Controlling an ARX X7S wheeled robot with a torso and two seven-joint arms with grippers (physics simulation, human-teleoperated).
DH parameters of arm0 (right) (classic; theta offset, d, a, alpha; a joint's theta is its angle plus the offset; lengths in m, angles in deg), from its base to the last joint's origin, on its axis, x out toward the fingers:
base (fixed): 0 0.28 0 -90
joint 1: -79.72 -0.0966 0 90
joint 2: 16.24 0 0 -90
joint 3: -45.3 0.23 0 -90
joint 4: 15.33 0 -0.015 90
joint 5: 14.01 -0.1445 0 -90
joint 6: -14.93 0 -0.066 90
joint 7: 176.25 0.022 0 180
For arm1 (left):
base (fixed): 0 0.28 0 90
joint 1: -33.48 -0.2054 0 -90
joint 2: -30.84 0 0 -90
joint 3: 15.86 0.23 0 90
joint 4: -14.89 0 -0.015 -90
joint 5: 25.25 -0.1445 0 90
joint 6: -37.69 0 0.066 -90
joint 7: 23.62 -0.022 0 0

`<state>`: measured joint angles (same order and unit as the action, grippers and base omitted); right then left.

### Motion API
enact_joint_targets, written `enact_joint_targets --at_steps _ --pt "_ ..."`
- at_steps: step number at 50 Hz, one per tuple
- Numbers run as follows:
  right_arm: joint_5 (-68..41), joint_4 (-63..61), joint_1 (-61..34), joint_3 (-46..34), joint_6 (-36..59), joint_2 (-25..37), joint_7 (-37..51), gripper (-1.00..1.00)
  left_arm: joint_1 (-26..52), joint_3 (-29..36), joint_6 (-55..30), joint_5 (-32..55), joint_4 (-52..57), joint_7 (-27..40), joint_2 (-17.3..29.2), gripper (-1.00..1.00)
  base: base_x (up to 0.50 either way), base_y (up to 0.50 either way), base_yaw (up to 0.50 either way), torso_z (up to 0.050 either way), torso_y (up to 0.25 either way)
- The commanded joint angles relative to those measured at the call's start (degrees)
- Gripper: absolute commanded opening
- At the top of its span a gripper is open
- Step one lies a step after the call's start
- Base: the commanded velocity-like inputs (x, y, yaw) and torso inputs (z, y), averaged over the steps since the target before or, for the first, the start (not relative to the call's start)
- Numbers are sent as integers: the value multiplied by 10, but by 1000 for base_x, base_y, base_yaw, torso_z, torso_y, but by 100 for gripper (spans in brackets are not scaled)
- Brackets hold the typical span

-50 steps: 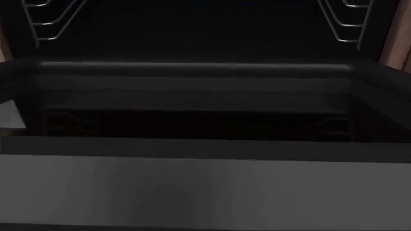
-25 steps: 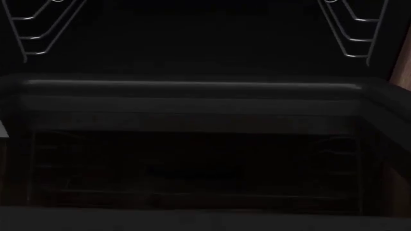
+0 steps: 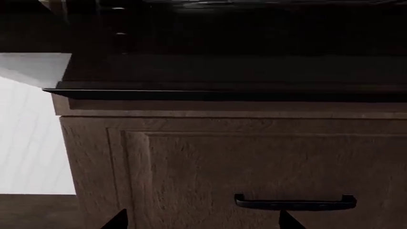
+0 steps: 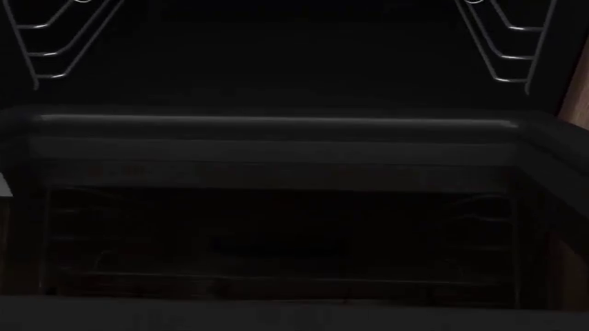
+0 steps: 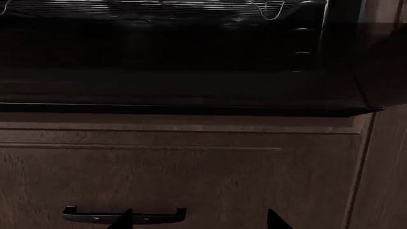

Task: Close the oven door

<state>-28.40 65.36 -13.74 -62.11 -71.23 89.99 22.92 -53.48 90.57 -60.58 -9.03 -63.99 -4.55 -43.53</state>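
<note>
- Left wrist view: two dark fingertips of the left gripper poke in at the frame's edge, set well apart, nothing between them; gripper spread.
- Right wrist view: same for the right gripper, two dark tips held apart, nothing held; spread.
- Beyond both grippers: wood drawer with a raised panel front and a black bar handle. The handle also shows in the right wrist view, just beside the left-hand tip.
- Above the drawer: the door lies open, flat and roughly level, its thin dark front edge jutting out over the drawer's top rail. Same slab in the right wrist view, spanning nearly the whole frame.
- Beyond the door: the dark oven cavity, with a wire rack catching light near the top.
- Left of the drawer: pale floor or wall area; cannot tell which.
- Head view: very dark. The door's inner face fills the middle as grey bands, with the dark window nearer the camera.
- Farther in: wire rack guides on the cavity's left wall and right wall.
- A strip of brown cabinet shows at the right edge.
- Neither gripper appears in the head view.
</note>
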Motion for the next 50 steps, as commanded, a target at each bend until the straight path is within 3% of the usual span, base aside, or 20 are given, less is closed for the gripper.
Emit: enact_joint_targets --at_steps 1,6,15,24,34,38,42,50 --pt "-32 -171 -31 18 143 35 44 100 40 -6 -171 38 161 44 27 100 0 0 0 0 0" --pt "-83 -235 -59 46 209 50 52 100 90 -19 -283 73 250 71 46 100 0 0 0 0 0" --pt "-109 -299 -136 62 298 73 73 100 181 -77 -398 177 324 96 43 100 0 0 0 0 0" --pt "-135 -314 -264 66 384 78 84 100 364 -84 -530 248 330 133 19 100 0 0 0 0 0" --pt "-146 -285 -379 46 436 74 71 100 473 -42 -526 232 247 124 -24 100 0 0 0 0 2" --pt "-147 -205 -494 27 459 62 40 100 564 -9 -489 197 140 92 -46 100 0 0 0 0 0" --pt "-138 -144 -574 10 462 52 17 100 636 -25 -479 198 64 74 -62 100 0 0 0 0 0" --pt "-95 2 -676 -29 400 34 -33 100 717 -8 -414 161 -109 21 -72 100 0 0 0 0 0"
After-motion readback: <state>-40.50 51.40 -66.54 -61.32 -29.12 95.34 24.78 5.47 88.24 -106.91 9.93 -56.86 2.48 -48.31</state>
